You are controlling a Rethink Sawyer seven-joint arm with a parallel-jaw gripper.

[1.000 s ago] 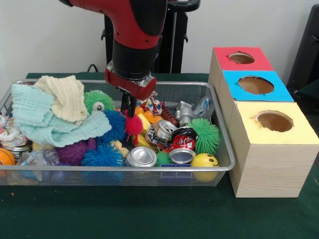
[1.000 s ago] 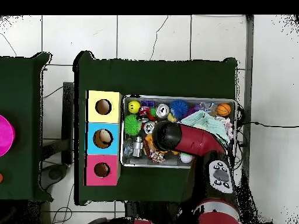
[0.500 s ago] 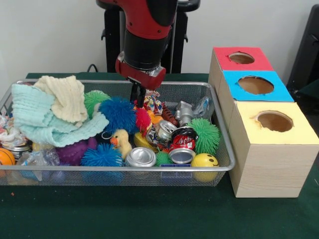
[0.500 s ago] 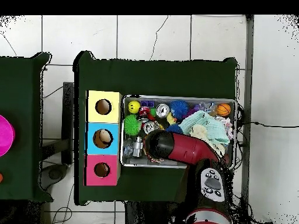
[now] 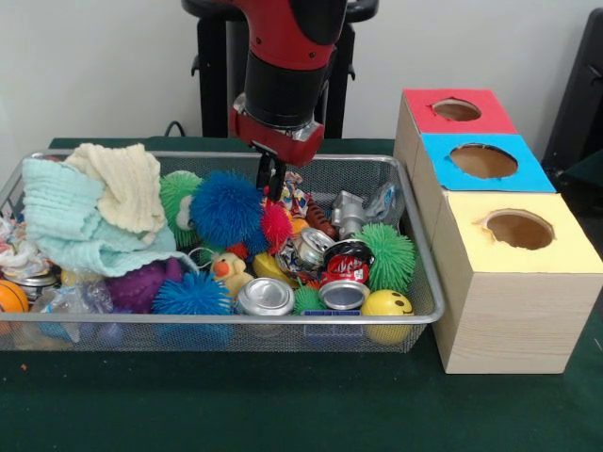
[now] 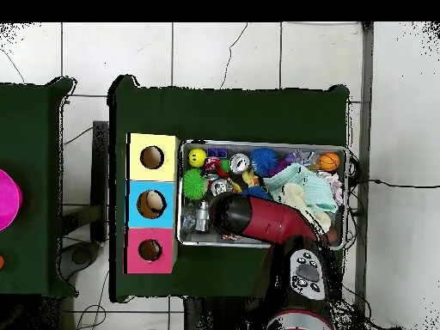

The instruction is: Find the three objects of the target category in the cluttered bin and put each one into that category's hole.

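Observation:
My gripper [image 5: 272, 191] hangs over the middle of the wire bin [image 5: 283, 318], shut on the top spikes of a red spiky ball [image 5: 276, 227] that dangles just above the clutter. A big blue spiky ball [image 5: 226, 207] touches its left side, and a second blue spiky ball [image 5: 193, 294] lies at the front. A green spiky ball [image 5: 387, 254] sits at the right. In the overhead view the arm [image 6: 258, 219] covers the gripper and the red ball. Three hole boxes stand beside the bin: red [image 5: 457, 111], blue [image 5: 482, 160], yellow [image 5: 518, 229].
Crushed cans [image 5: 267, 297], a red cola can [image 5: 347, 262], a yellow smiley ball [image 5: 387, 306], a rubber duck [image 5: 229, 271] and a purple toy [image 5: 141, 287] fill the bin. Knitted cloths [image 5: 85, 221] pile at its left. An orange ball [image 5: 9, 297] lies far left.
The gripper rose out of the clutter and shifted right toward the boxes, lifting the red spiky ball. The big blue ball and the duck came into view beside it.

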